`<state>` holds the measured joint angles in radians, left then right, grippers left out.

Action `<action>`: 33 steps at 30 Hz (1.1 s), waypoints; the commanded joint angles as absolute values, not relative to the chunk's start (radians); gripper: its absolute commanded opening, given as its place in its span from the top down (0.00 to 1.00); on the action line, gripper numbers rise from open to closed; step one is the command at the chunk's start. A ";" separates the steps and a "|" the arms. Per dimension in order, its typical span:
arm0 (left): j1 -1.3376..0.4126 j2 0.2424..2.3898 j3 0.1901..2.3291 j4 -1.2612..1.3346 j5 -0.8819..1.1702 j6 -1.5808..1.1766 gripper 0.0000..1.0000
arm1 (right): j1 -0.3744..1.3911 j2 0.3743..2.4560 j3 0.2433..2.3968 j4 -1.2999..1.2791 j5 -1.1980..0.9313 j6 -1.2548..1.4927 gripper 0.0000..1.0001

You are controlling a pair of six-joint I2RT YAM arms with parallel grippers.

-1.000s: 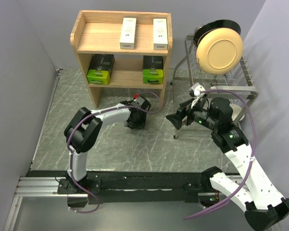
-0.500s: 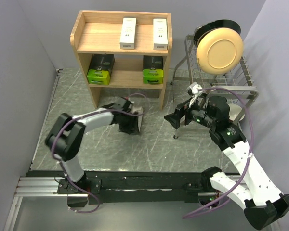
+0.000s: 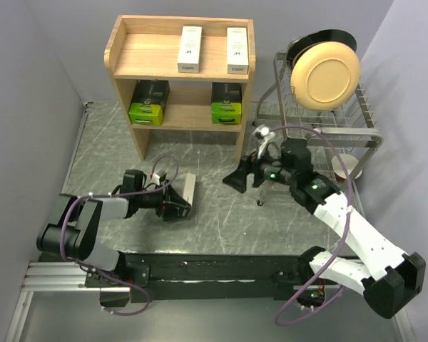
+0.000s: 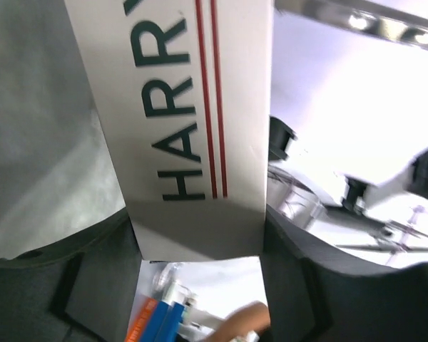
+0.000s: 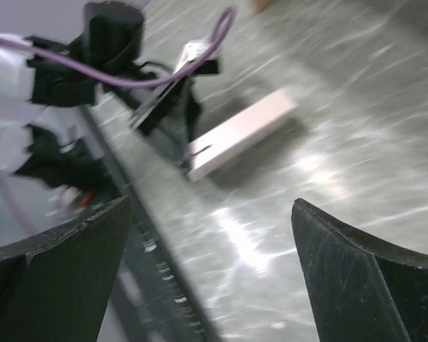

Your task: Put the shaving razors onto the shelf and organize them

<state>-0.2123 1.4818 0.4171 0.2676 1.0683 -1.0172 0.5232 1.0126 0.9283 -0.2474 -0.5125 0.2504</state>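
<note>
Here, the left tool (image 3: 178, 204) clenches a slim white box (image 3: 188, 189) close to the worktop (image 3: 221, 221), at six o'clock from the shelf (image 3: 146, 55). The right tool (image 3: 239, 178) gapes, empty. Probably best: lift high, clear the rim (image 3: 113, 44), lay it at nine o'clock of the top boxes (image 3: 190, 48).

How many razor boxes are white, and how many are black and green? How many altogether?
White boxes: 3 (two on top of the shelf, one held in the left arm's fingers)
Black-and-green packs: 2 (both on the lower tier)
Total: 5
</note>
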 commanded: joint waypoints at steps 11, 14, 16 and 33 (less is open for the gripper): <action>-0.098 1.157 0.264 0.278 1.198 -1.150 0.22 | 0.669 1.376 0.879 -0.092 -0.379 0.816 0.00; -0.037 1.230 0.299 0.094 1.175 -1.132 0.27 | 0.670 1.413 0.879 -0.069 -0.377 0.844 0.00; 0.039 1.255 0.362 -0.173 1.087 -1.024 0.23 | 0.670 1.420 0.893 -0.075 -0.368 0.842 0.00; 0.434 1.292 0.763 -0.816 0.624 -0.525 0.10 | 0.612 1.370 0.982 -0.133 -0.331 0.746 0.00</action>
<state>0.4210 1.3384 0.6361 -0.6830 0.7292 -0.7109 0.6441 1.4147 0.9188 -0.1314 -0.3740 0.7792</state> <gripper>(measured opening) 0.893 0.999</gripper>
